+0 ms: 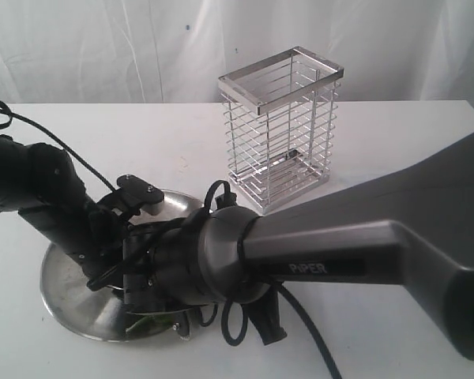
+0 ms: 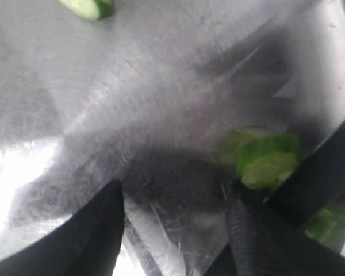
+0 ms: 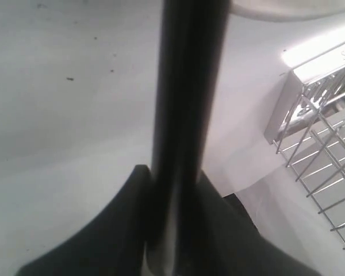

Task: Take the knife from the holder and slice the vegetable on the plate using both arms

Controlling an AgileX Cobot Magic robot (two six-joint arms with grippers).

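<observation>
The left gripper hovers low over the plate. Its fingers are spread, with only bare scratched steel between them. The vegetable, a cut green cucumber piece, lies on the plate just off the tip of the ribbed finger, outside the gap rather than within it. A smaller slice sits well apart. Steadying the piece would call for a sideways shift towards it. The right gripper reaches across over the same plate, its fingers pinching the knife, whose long axis runs straight out between them. The dark straight band crossing the cucumber in the left wrist view is probably the blade. Both arms are near the cucumber; how near the right fingers are, I cannot tell. Behind, the holder stands upright, with no knife in it.
</observation>
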